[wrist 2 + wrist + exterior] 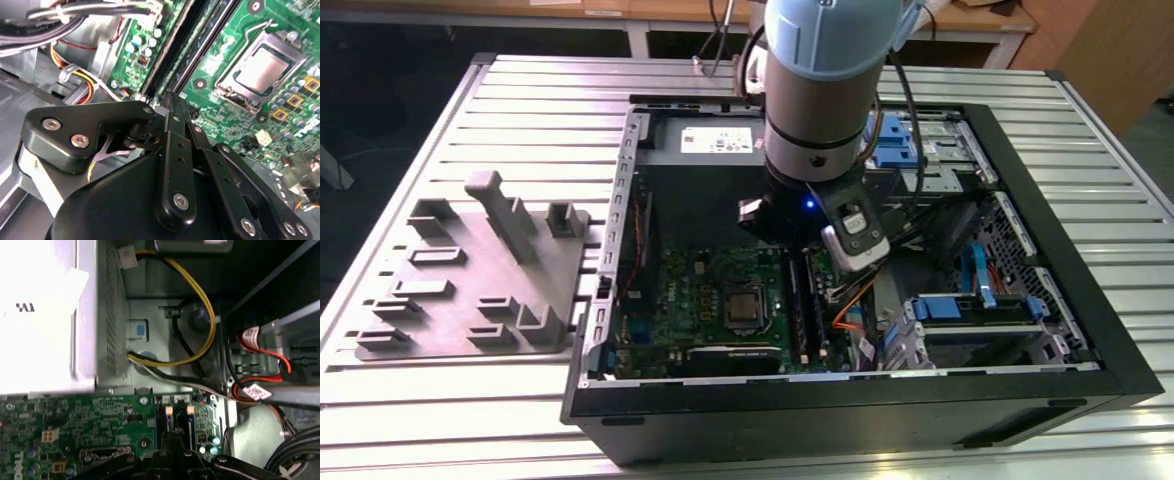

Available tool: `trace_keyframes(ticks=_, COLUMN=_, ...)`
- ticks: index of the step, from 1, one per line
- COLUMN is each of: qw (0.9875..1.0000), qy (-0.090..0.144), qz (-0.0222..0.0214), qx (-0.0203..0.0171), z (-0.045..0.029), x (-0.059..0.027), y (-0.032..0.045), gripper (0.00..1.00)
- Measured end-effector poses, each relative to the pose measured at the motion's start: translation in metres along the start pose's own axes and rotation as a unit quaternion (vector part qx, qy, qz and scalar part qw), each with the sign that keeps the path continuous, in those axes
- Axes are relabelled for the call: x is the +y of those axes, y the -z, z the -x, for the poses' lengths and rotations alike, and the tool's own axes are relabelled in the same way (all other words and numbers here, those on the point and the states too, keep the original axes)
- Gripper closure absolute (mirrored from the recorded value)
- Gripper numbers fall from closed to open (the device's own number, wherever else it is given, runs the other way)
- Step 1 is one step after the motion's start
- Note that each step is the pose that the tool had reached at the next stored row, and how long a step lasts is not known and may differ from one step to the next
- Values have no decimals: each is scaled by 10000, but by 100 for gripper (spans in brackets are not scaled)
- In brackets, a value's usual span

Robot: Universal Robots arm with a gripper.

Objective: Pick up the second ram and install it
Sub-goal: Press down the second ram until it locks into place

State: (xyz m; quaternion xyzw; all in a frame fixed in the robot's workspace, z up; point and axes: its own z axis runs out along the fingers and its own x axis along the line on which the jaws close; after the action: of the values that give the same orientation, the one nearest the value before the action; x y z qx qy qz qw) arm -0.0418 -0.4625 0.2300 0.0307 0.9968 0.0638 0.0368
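Note:
My gripper hangs inside the open computer case, just above the far end of the long black memory slots. In the second wrist view the fingers are pressed together at their tips, right over the far end of the slots. In the first wrist view the gripper sits below the two white-latched slot ends. Thin dark strips run along the slots, and I cannot tell the second ram apart from them. Nothing shows between the fingers.
The green motherboard carries a CPU socket beside the slots. A grey moulded tray lies on the table to the exterior view's left. A power supply, blue drive bays and orange and yellow cables crowd the case.

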Motion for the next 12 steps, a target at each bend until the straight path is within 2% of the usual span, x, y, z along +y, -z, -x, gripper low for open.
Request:
trace_keyframes(ticks=2, qw=10000, qy=0, qz=-7, qx=-1, z=1, x=-26, y=3, gripper=93)
trace_keyframes(ticks=7, qw=10000, qy=5, qz=-61, qx=-4, z=5, x=-78, y=10, gripper=93)
trace_keyframes(ticks=12, qw=10000, qy=5, qz=-64, qx=-4, z=14, x=-211, y=22, gripper=93)
